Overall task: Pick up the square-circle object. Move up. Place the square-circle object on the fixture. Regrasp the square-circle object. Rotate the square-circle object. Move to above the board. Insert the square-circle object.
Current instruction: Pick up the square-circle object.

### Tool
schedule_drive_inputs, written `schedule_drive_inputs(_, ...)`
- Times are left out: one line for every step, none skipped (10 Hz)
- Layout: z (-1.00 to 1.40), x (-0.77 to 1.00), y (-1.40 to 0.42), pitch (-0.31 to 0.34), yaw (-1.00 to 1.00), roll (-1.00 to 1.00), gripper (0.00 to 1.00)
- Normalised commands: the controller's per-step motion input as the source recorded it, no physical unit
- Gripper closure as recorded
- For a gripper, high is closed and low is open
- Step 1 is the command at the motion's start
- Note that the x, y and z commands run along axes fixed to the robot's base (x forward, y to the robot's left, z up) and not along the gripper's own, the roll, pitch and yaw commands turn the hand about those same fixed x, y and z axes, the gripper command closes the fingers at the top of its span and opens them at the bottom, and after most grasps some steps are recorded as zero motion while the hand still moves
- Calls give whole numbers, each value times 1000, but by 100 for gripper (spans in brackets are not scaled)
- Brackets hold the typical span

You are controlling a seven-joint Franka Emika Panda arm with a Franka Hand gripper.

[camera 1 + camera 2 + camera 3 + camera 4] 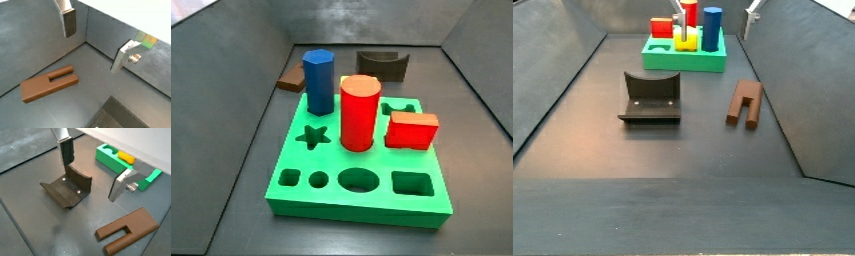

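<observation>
I read no brand, label or writing anywhere. The gripper (93, 170) hangs above the floor, fingers (66, 152) spread wide with nothing between them. The square-circle object (47, 84) lies flat on the floor, untouched, legs side by side, well apart from the fixture (67, 189). In a side view it sits between fixture and wall. The board (358, 170) carries a blue prism (319, 83), red cylinder (360, 113) and red block (413, 130).

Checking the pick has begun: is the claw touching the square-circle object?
Apart. In a wrist view the open claw hangs above the floor, the square-circle object lying clear of both fingers.
</observation>
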Motion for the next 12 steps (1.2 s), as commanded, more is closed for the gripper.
schedule_drive_inputs(-549,143,-169,0,29,101,0)
schedule_drive_inputs(-1000,-163,0,-17,0,-13,0)
schedule_drive_inputs(-1000,-246,0,0,0,0,0)
schedule_drive_inputs(-1000,-217,60,0,-60,0,0)
schedule_drive_inputs(-1000,-246,40,0,-106,0,0)
schedule_drive_inputs(-1000,-380,0,-10,-263,-66,0)
schedule_drive_inputs(-1000,-377,0,-14,-263,-66,0)
schedule_drive_inputs(-1000,-454,0,-14,-337,-77,0)
schedule_drive_inputs(-1000,-646,0,-7,-491,-91,0)
schedule_drive_inputs(-1000,-663,0,-9,-514,-121,0)
schedule_drive_inputs(-1000,-611,0,-11,-457,-119,0)
schedule_drive_inputs(-923,-240,-23,-74,-231,-124,0)
